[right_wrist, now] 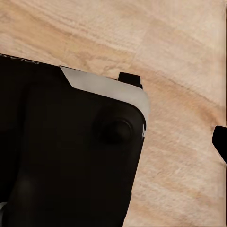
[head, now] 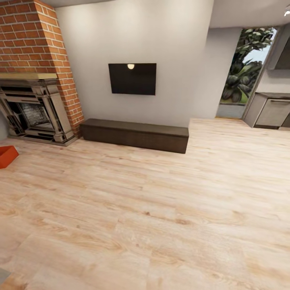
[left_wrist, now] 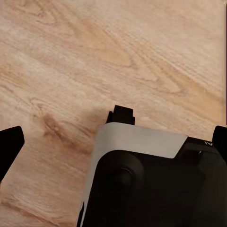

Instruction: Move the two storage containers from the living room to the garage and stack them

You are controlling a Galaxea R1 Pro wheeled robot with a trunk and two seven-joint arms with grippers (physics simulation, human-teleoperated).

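One orange bin (head: 7, 155) sits at the view's edge by the fireplace (head: 34, 108) — easily missed or clipped while turning; both tools hang over wood floor (head: 161, 209), apparently spread, empty.

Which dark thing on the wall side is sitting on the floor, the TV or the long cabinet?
The long dark-brown cabinet. It sits low on the wood floor, while the TV hangs higher up on the wall.
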